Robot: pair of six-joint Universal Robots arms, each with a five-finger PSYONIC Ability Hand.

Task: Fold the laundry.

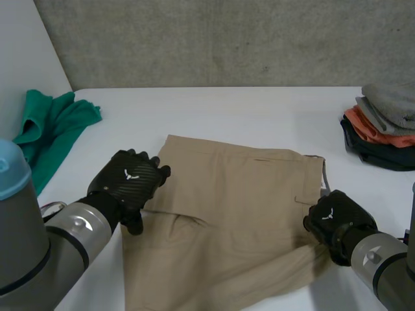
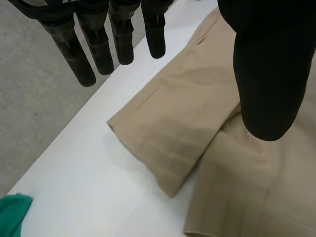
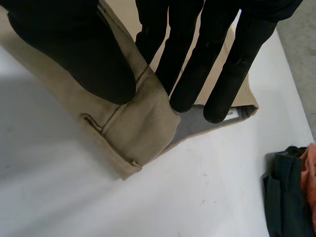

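A green cloth lies crumpled at the left edge of the white table; the left hand, a white emblem on its back, is over the left edge of the beige trousers, its fingers straight and spread, gripping nothing; the trousers lie spread mid-table; the right hand pinches their waistband between thumb and fingers, where its wrist view shows grey lining; a stack of folded clothes sits far right.
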